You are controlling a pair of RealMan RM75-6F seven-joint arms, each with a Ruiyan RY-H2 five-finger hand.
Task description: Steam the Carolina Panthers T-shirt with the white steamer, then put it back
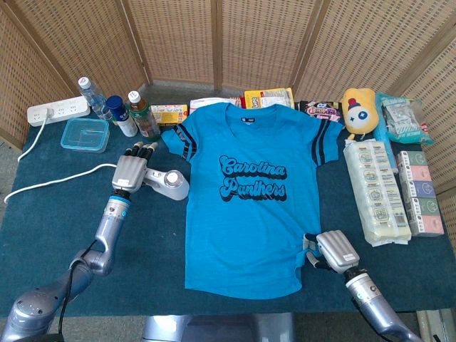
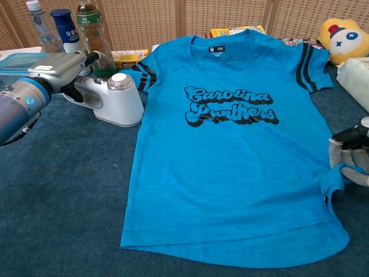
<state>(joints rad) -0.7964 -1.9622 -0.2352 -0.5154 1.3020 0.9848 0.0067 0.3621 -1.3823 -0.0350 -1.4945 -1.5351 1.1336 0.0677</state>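
Reaching from the left side of the table, the left hand [image 1: 132, 171] rested over the handle of the white steamer [image 2: 113, 100], its fingers stretched out and no longer wrapped around it, so it held nothing. The steamer stood just beside the left sleeve of the blue T-shirt [image 1: 246, 196], which lay flat in the middle of the table. I judge the letting-go of the steamer was in hand; next the hand must draw away from the handle. The print read "Carolina Panthers". At the right, the right hand [image 1: 333, 250] pinched the shirt's hem, where the fabric bunched up.
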